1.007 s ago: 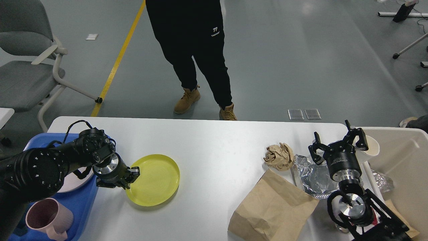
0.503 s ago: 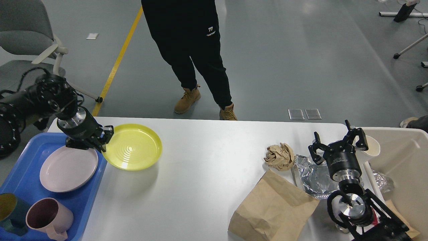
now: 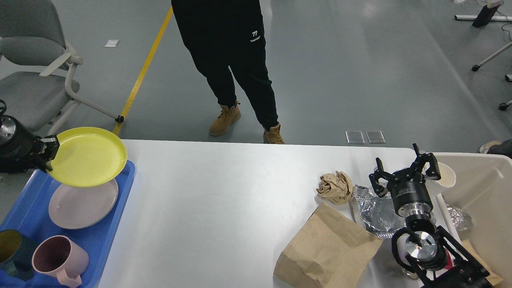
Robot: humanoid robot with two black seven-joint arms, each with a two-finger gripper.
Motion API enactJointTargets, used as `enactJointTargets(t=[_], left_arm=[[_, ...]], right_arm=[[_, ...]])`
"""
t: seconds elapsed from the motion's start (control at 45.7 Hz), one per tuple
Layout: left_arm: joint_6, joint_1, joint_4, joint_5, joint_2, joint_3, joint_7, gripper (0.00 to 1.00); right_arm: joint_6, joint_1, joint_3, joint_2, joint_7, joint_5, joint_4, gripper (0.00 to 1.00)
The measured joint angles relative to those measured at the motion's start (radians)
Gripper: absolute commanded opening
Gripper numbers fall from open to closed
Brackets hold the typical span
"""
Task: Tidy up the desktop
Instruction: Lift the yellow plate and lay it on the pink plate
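The white desktop fills the middle of the head view. My left gripper is at the far left, shut on the rim of a yellow plate, which it holds in the air above the blue tray and the pink plate lying in it. My right gripper hovers open over the right end of the desktop, above crumpled silver foil, with nothing between its fingers. A crumpled brown paper ball and a flat brown paper bag lie beside the foil.
The blue tray also holds a pink mug and a dark teal cup. A beige bin at the right edge holds foil, and a white paper cup stands beside it. A person stands beyond the far edge; a grey chair is far left.
My left gripper has lifted the yellow plate off the desktop and carried it left, from beside the tray to above the tray and the pink plate. The right arm has not moved.
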Motion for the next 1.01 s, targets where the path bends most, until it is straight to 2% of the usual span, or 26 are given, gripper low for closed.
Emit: enactJointTargets(t=[0.175,0.306,0.503,0.701,0.788,0.832,1.007], left_arm=[[0.063,0.093,0.059,0.0,-0.004,-0.004,0.001,0.0],[0.073,0.154,0.12,0.0,-0.02,-0.012,0.002,0.0],[0.074,0.182,0.134,0.0,-0.061,-0.012,0.002,0.0],[0.073,0.196,0.134,0.0,-0.067,-0.012,0.002,0.11],[0.072,0.198,0.134,0.0,-0.067,-0.012,0.002,0.22],[0.072,0.2,0.134,0.0,-0.067,-0.012,0.002,0.31],[0.124,0.205,0.133,0.0,-0.067,-0.015,0.001,0.82]], right_arm=[[0.0,0.0,0.0,0.0,0.0,0.0,0.0,1.0],[0.0,0.0,0.0,0.0,0.0,0.0,0.0,1.0],[0.0,0.0,0.0,0.0,0.0,0.0,0.0,1.0],[0.0,0.0,0.0,0.0,0.0,0.0,0.0,1.0],[0.0,0.0,0.0,0.0,0.0,0.0,0.0,1.0],[0.0,0.0,0.0,0.0,0.0,0.0,0.0,1.0],[0.0,0.0,0.0,0.0,0.0,0.0,0.0,1.0]])
